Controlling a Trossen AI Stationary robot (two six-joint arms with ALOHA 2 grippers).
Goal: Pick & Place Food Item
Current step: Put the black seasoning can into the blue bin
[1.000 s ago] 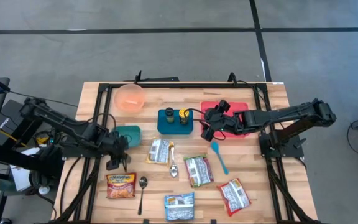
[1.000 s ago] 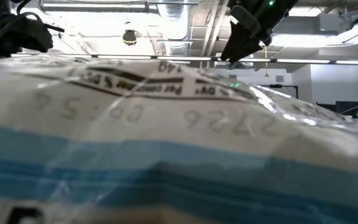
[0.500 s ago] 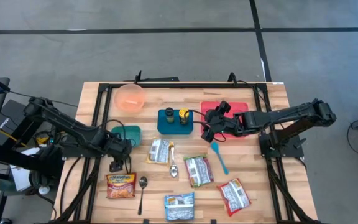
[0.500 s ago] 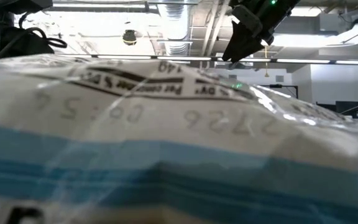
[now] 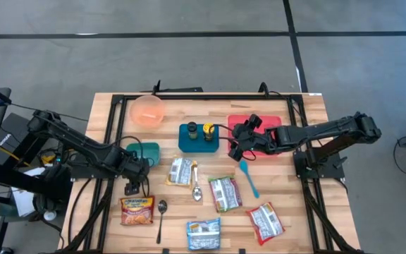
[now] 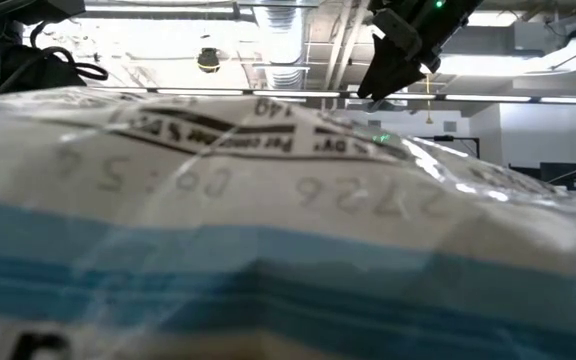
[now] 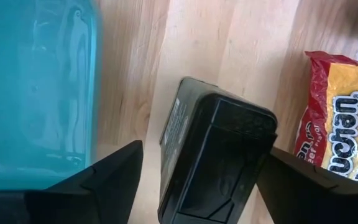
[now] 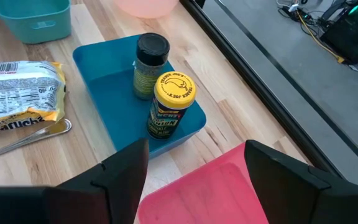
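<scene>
The left pincer (image 5: 134, 181) hangs low over the table (image 5: 294, 212), its fingers spread apart on either side of a small black box (image 7: 216, 155), not closed on it. The box sits between the teal bin (image 5: 146, 151) and the red-and-yellow ramen packet (image 5: 137, 209), which lies just beside the pincer toward the table's front edge.

The right pincer (image 5: 239, 144) is over the left edge of the red tray (image 5: 277, 127), fingers apart and holding nothing. Using that tray as the landmark: just left of it is one blue tray (image 5: 189, 143) carrying two jars, a dark-capped spice jar (image 8: 150, 65) and a yellow-lidded one (image 8: 169, 106). Further left and toward the back stands one pink bowl (image 5: 147, 110).

In front of the red tray lies one light blue spatula (image 5: 248, 176). Five food packets are on the table in all: the ramen packet, plus four silvery ones (image 5: 182, 171) (image 5: 225, 192) (image 5: 265, 221) (image 5: 204, 233) spread in front of and to the left of the red tray. Two metal spoons (image 5: 195, 185) (image 5: 161, 215) lie among them. The frontmost silvery packet fills almost the whole low view.
</scene>
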